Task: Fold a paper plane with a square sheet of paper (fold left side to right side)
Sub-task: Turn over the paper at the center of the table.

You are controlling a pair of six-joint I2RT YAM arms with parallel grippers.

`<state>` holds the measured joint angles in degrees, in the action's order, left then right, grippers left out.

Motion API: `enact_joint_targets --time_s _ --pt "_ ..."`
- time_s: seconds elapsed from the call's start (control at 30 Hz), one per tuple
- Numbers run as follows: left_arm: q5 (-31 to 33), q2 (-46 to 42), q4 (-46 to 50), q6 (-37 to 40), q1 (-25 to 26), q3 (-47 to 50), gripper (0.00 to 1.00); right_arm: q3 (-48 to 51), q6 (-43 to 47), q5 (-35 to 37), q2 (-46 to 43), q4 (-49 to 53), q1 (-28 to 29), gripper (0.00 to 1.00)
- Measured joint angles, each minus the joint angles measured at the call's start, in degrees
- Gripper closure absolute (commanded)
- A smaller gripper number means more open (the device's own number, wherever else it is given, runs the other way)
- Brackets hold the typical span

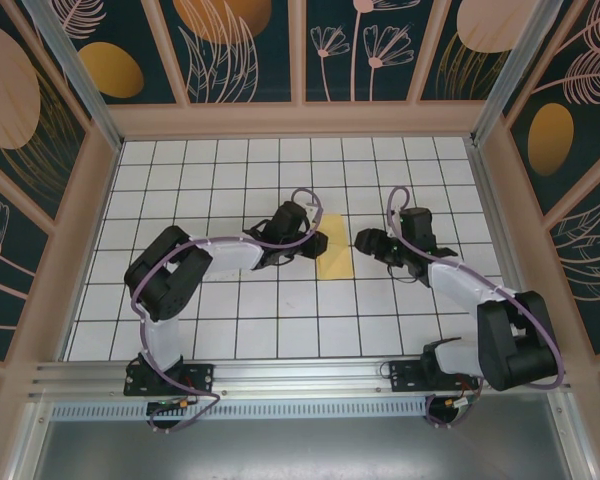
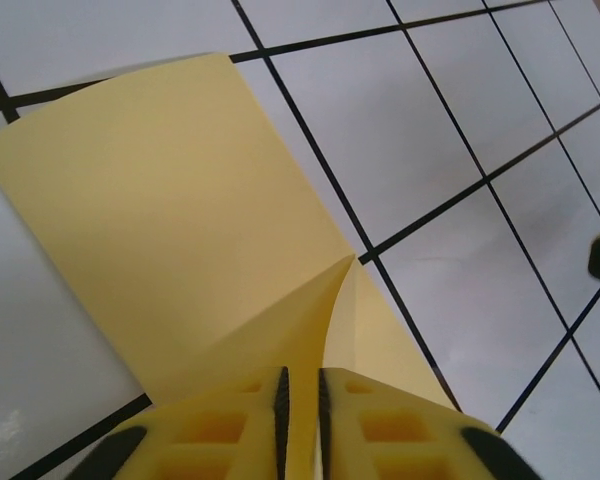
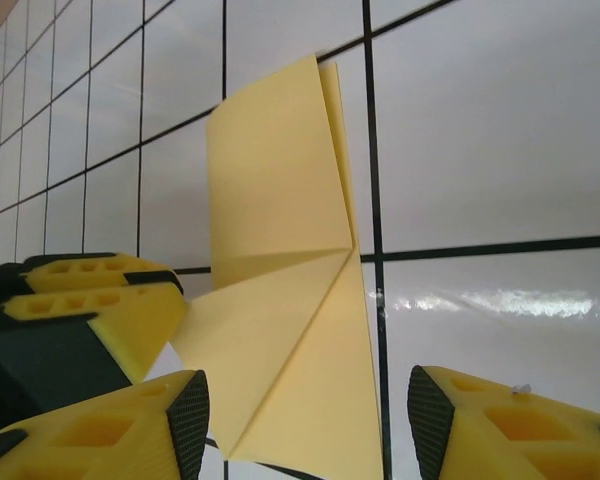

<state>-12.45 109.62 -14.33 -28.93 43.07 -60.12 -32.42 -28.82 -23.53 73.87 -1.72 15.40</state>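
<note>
Yellow-orange paper on white tile: the sheet of paper (image 1: 335,260) lies near the middle of the table (image 1: 183,322), between your two grippers. In the top view it reads as a narrow strip, its long edges running away from the arm bases, already folded over on itself.

Left gripper (image 1: 317,243) — it reaches in from the sheet's left side. In the left wrist view (image 2: 302,390) its yellow jaws stand almost together. A raised crease of the sheet (image 2: 170,210) runs straight into the thin slot between them, so you are closing on the paper there. The rest of the sheet lies flat across the black grid lines (image 2: 440,210).

Right gripper (image 1: 363,239) — it faces the sheet from the right, just beside it. In the right wrist view (image 3: 305,420) its two jaws stand wide apart with nothing clamped, and the near corner of the sheet (image 3: 280,190) sits in the gap between them. Whether either black pad touches the paper is hard to tell from this angle; both appear clear of it. Diagonal creases meet at the sheet's right edge, and two layers show at its far edge. The left gripper's (image 3: 100,300) yellow fingers meet the sheet at its left corner in this view.
</note>
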Motion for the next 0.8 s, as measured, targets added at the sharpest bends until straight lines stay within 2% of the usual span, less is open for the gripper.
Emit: enact_joint_targets --time_s 0.1,0.47,0.7,0.8 --pt "1.4 0.0 0.0 -0.3 0.0 0.2 1.00 0.7 -0.1 -1.5 0.6 -0.9 0.0 0.42" --pt "4.0 -3.5 0.0 -0.3 0.0 3.1 1.00 0.5 -4.5 -7.7 12.5 -11.1 2.8 0.44" --pt "4.3 -3.6 0.0 -0.3 0.0 3.2 1.00 -2.6 -7.8 -10.0 20.0 -17.1 5.5 0.50" --pt "4.6 -3.6 0.0 -0.3 0.0 3.2 0.98 -3.4 -9.1 -10.8 22.1 -19.1 5.9 0.60"
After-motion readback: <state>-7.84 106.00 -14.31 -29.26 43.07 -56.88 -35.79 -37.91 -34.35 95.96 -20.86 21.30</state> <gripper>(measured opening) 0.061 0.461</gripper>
